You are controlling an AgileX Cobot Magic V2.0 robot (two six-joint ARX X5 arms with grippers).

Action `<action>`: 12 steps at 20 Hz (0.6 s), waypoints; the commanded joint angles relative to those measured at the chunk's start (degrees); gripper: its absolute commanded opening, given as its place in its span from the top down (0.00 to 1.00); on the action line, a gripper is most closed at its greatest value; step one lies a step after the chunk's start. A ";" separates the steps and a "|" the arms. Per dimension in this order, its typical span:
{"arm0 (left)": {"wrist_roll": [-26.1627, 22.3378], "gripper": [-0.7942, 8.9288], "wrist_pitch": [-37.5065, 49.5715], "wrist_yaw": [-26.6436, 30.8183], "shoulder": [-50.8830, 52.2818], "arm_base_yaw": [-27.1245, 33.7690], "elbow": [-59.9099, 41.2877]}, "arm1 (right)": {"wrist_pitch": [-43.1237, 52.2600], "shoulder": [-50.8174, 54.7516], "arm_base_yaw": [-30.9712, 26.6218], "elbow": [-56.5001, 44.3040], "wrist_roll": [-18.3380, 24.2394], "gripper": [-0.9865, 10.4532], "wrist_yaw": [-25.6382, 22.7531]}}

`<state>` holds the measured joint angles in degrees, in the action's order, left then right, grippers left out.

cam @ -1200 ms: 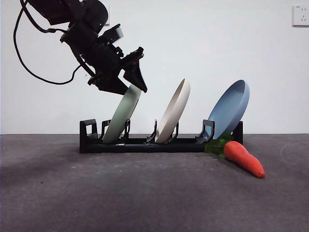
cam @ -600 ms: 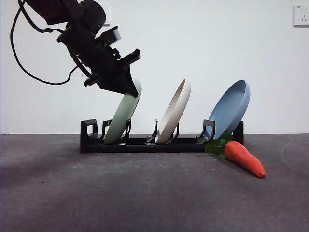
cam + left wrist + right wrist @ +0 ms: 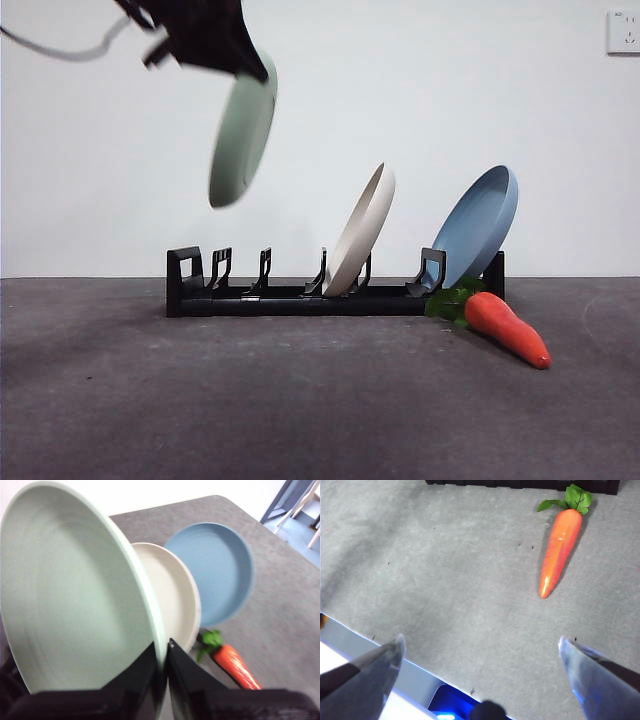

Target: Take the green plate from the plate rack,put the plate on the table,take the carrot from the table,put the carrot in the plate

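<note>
The green plate (image 3: 243, 132) hangs in the air above the left end of the plate rack (image 3: 300, 294), tilted on edge. My left gripper (image 3: 230, 55) is shut on its upper rim at the top of the front view. In the left wrist view the green plate (image 3: 75, 605) fills the left half of the frame, its rim pinched by the left gripper (image 3: 162, 652). The carrot (image 3: 503, 325) lies on the table (image 3: 300, 400) at the rack's right end, leaves toward the rack. My right gripper (image 3: 480, 647) is open and waits above the table, with the carrot (image 3: 560, 550) ahead of it.
A cream-beige plate (image 3: 362, 230) leans in the rack's middle slot and a blue plate (image 3: 478, 225) in the right one. The rack's left slots hold nothing. A table edge (image 3: 395, 670) shows near the right gripper.
The left gripper has lifted the green plate up out of the rack's left slot; the plate now hangs well above the rack. The carrot and the other plates have not moved.
</note>
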<state>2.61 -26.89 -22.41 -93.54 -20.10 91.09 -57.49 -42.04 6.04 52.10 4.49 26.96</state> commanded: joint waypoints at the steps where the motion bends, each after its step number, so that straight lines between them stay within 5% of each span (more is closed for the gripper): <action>1: -6.75 0.93 -7.23 1.29 5.62 -3.39 0.13 | -0.02 0.04 0.13 0.09 -0.15 0.39 0.09; 7: -17.53 0.93 -26.25 20.39 11.17 -20.09 -0.15 | -0.02 0.04 0.13 0.09 -0.66 0.39 0.09; 12: -18.32 0.93 -19.76 31.10 9.75 -32.48 -9.88 | 0.00 0.04 0.13 0.09 -1.16 0.39 0.09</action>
<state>-14.59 -46.35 7.90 -83.15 -52.69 82.15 -57.49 -42.04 6.04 52.10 3.73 26.98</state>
